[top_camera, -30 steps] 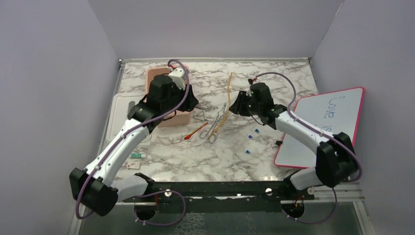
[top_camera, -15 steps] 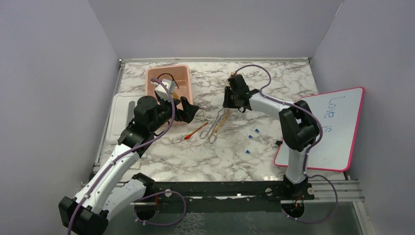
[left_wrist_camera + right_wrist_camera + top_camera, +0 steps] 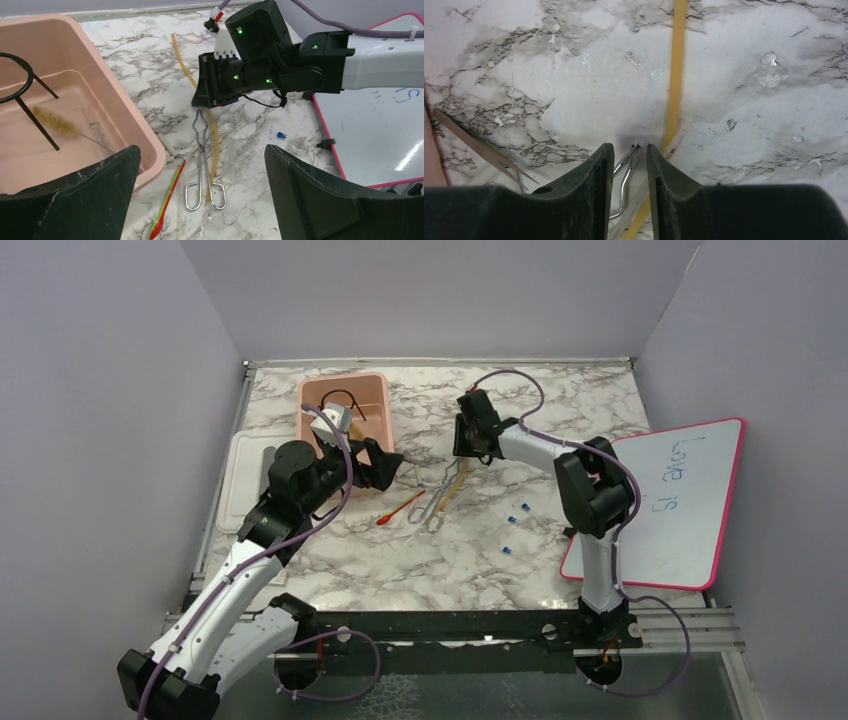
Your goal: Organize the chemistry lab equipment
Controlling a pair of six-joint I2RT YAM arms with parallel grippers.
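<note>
My left gripper [image 3: 388, 468] [image 3: 202, 150] hangs wide open and empty just right of the pink tub [image 3: 301, 415] [image 3: 131, 117]. The black wire ring [image 3: 340, 398] [image 3: 17, 75] and a small brush [image 3: 56, 125] lie in the tub. On the marble lie the metal tongs [image 3: 437, 502] [image 3: 202, 160], a tan tube [image 3: 456, 483] [image 3: 186, 70] [image 3: 676, 75] and a red-tipped stick [image 3: 400, 510] [image 3: 167, 200]. My right gripper [image 3: 462, 452] [image 3: 628, 147] is down at the tongs' [image 3: 626, 170] far tips. Its jaws stand narrowly apart around the tips, with gaps showing. Tiny blue pieces [image 3: 520, 512] [image 3: 281, 135] lie further right.
The pink-framed whiteboard [image 3: 680, 500] [image 3: 370, 130] lies at the right edge, a small black cap [image 3: 570, 532] [image 3: 326, 144] beside it. The tub's white lid [image 3: 240, 480] lies left of the tub. Small items [image 3: 280, 560] sit near the left front. Walls close in on three sides.
My left gripper opened wide. My right gripper swung left to the tongs' tips and its jaws narrowed.
</note>
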